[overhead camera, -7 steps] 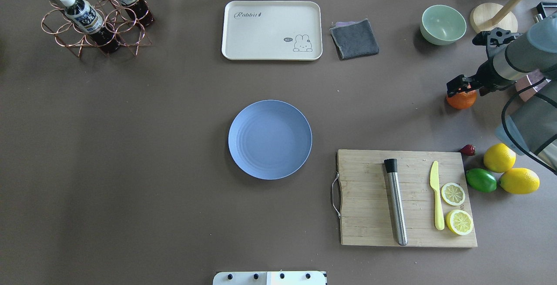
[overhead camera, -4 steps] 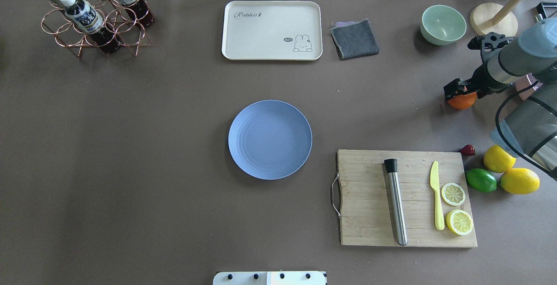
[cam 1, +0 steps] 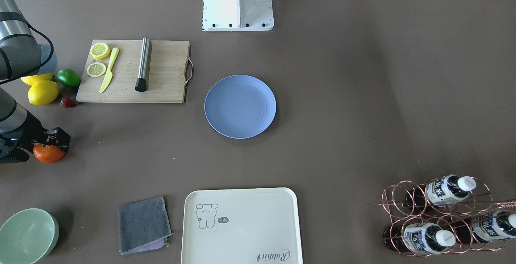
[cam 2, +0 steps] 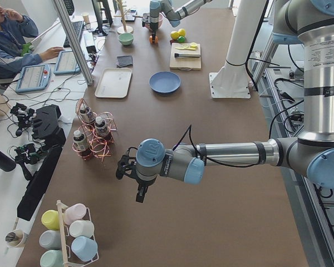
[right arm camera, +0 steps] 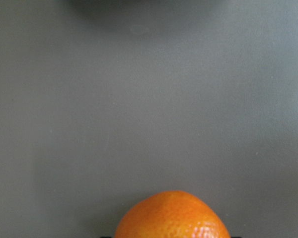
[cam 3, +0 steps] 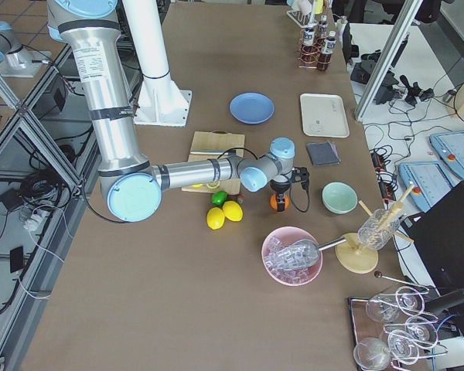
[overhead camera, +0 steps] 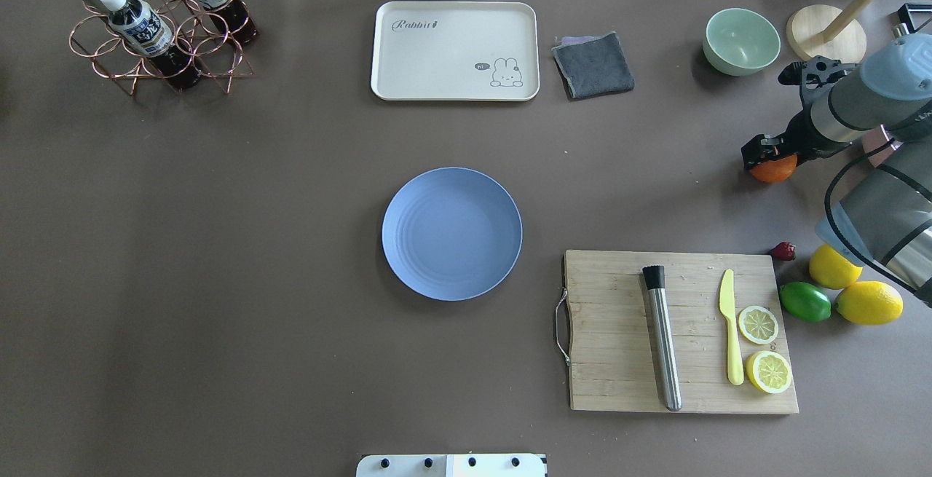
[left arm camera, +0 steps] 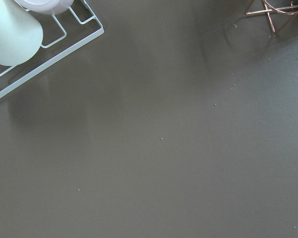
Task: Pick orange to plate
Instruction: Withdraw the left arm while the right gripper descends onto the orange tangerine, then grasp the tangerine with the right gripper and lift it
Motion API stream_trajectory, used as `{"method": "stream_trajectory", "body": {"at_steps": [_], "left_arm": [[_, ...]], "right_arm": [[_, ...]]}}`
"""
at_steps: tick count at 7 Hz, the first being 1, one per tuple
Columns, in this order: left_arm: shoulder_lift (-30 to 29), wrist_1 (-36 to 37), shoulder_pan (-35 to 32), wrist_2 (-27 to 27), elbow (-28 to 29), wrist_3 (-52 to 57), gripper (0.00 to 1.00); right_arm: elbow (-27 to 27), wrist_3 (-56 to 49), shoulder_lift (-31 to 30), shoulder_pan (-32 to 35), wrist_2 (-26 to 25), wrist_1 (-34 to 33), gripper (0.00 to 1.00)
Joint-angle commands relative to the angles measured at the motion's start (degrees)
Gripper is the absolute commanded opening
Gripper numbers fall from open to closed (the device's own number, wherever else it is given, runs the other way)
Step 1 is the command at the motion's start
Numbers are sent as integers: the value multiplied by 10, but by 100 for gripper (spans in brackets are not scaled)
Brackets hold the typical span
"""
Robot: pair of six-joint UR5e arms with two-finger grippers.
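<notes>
Front-facing view: the orange (cam 1: pixel 48 154) sits on the desk (cam 1: pixel 363 94) at the picture's left edge, well apart from the plate (cam 1: pixel 240 106) in the middle; the right pincer (cam 1: pixel 55 138) is pressed down over the top of the fruit, its black tips at the peel; the jaws seem to straddle the orange, but whether they clench it or stand released I cannot tell; the lemons (cam 1: pixel 42 92), the lime (cam 1: pixel 69 77) and the board (cam 1: pixel 161 78) lie nearer the robot's base, and the bowl (cam 1: pixel 26 231) lies on the orange's other side.

Overhead view: the orange shows only as a crescent under the pincer, at the desk's right side, between bowl and board; the plate lies mid-desk, left of the board.

Left exterior view: the left pincer (cam 2: pixel 122 167) hangs above the desk near the bottle rack (cam 2: pixel 92 136), far from the fruit; its state I cannot tell from here; the orange is a small dot under the far arm.

Right exterior view: the near arm points its pincer down onto the orange, which stands on the desk near the bowl.

Left wrist view: brown desk, with a wire rack (left arm camera: pixel 64 42) and a pale cup (left arm camera: pixel 12 27) in one corner.

Right wrist view: the orange sits at bottom centre, cut by the lower edge; desk lies beyond it.
</notes>
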Motion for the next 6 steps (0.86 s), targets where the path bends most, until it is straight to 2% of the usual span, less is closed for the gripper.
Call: {"method": "stream_trajectory", "body": {"at_steps": [1, 2, 3, 4, 6], "left_arm": [[0, -1, 0, 1, 1, 0, 98], [0, 0, 0, 0, 1, 0, 98], [0, -1, 0, 0, 1, 0, 98], [0, 1, 0, 1, 1, 0, 98], [10, 0, 0, -1, -4, 0, 98]], "right_arm": [[56, 4, 3, 0, 0, -18, 0], [94, 6, 35, 0, 8, -95, 0], [123, 80, 98, -15, 6, -194, 0], [126, 177, 144, -61, -9, -215, 0], [120, 362, 222, -160, -86, -227, 0]]}}
